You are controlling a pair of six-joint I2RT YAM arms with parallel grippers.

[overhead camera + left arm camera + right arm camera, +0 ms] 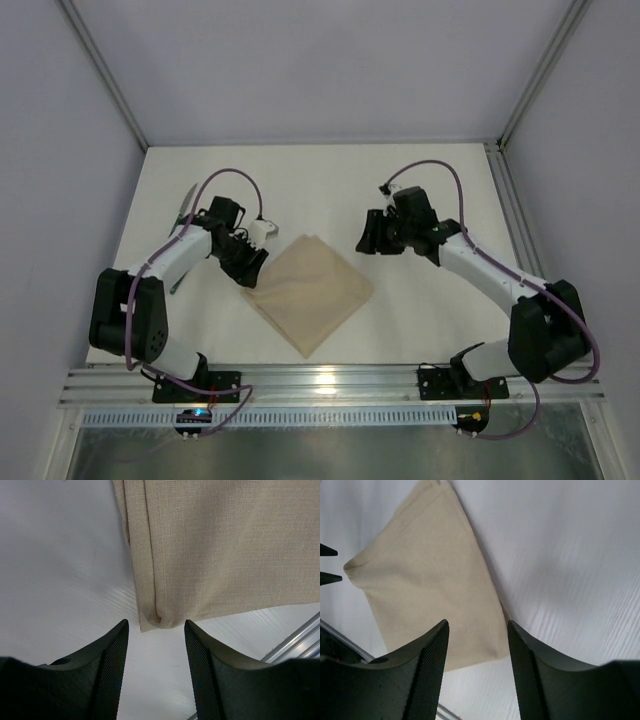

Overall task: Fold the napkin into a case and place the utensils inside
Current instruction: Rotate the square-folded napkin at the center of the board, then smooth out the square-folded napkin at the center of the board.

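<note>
The beige napkin [308, 290] lies flat mid-table as a diamond. In the left wrist view [225, 550] it shows layered folded edges along its left side. My left gripper [250, 270] is open and empty, its jaws [156, 625] just short of the napkin's left corner. My right gripper [368, 240] is open and empty, hovering above bare table just behind the napkin's right corner. One utensil lies at the far left, mostly hidden under my left arm: a silver end [185, 205] and a dark handle tip [177, 283] show. I cannot make out a second utensil.
An aluminium rail [330, 380] runs along the near table edge and also shows in the left wrist view [295, 642]. Frame posts [105, 75] and grey walls enclose the white table. My left fingertips [327, 550] show at the left edge of the right wrist view.
</note>
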